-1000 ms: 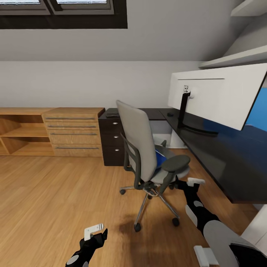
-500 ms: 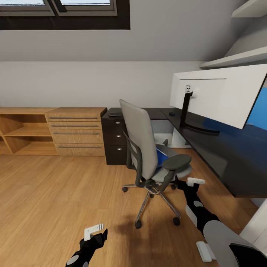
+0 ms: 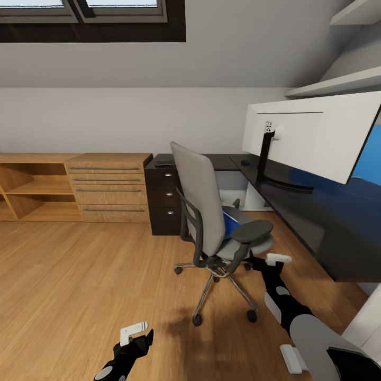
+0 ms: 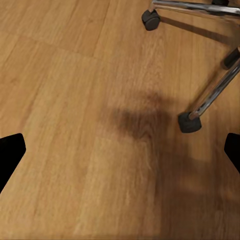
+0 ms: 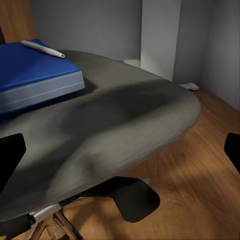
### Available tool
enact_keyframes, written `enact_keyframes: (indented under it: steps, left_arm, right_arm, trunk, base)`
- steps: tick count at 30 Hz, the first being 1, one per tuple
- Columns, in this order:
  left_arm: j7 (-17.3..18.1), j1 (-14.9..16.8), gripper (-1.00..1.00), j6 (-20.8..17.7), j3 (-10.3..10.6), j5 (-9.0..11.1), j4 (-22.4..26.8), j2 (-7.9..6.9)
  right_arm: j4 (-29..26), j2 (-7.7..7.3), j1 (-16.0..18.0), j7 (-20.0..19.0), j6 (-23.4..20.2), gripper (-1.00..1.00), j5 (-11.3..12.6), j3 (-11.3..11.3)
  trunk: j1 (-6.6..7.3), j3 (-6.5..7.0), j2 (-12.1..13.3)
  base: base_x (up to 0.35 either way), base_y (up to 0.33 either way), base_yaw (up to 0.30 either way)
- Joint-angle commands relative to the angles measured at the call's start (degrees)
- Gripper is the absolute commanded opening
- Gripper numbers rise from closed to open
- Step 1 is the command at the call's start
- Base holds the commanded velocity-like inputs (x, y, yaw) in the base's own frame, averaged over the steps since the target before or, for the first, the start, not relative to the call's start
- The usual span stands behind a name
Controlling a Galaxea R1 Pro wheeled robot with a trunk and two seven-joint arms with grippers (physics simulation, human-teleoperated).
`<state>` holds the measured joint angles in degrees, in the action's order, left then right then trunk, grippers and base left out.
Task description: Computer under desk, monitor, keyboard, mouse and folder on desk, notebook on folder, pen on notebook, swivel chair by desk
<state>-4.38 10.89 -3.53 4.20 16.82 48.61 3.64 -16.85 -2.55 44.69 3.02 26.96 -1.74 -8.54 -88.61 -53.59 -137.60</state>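
Observation:
The grey swivel chair point(image 3: 203, 209) stands in mid-room, turned toward the black desk point(image 3: 317, 217). On its seat point(image 5: 120, 130) lies the blue folder point(image 5: 32, 75), with the white pen point(image 5: 43, 48) resting on top. The monitor point(image 3: 312, 135) stands on the desk, showing its pale back. A small dark mouse point(image 3: 245, 162) sits near the desk's corner. A dark flat thing point(image 3: 164, 162) lies over the drawers, too small to name. My right gripper point(image 3: 278, 259) is open, close beside the seat's edge. My left gripper point(image 3: 135, 330) hangs open over the floor, near a chair caster point(image 4: 190, 121).
A light wooden drawer unit point(image 3: 108, 188) and open shelves point(image 3: 32, 190) line the back wall. A pale box point(image 3: 253, 200) stands under the desk's corner. The chair's chrome legs point(image 3: 233, 293) spread over the wood floor between my arms. Wall shelves point(image 3: 338, 82) hang above the monitor.
The whole view shifted slightly a second ago as the camera moved, and it has held still since. Neither gripper nor the chair has visibly moved.

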Motion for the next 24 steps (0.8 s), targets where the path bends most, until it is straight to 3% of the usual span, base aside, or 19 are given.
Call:
enact_keyframes:
  steps: [1, 7, 24]
  left_arm:
    - [-0.41, 0.01, 1.0, -0.25, 0.2, 0.56, 0.11, -0.04]
    - [-0.44, 0.04, 1.0, -0.25, 0.19, 0.58, 0.09, -0.04]
    - [-0.45, 0.02, 1.0, -0.16, 0.19, 0.58, -0.67, -0.05]
  right_arm:
    - [0.06, 0.0, 0.04, -0.24, 0.16, 1.0, -0.19, -0.06]
    - [0.05, 0.0, 0.04, -5.23, 0.05, 1.0, -0.19, -0.14]
    - [0.3, 0.06, 0.04, -10.82, 0.03, 1.0, -2.77, 1.03]
  trunk:
    - [0.01, -0.06, -0.02]
    - [0.01, -0.06, -0.02]
    - [0.01, -0.06, -0.02]
  base:
    - [0.0, 0.0, 0.0]
    - [0.0, 0.0, 0.0]
    - [0.0, 0.0, 0.0]
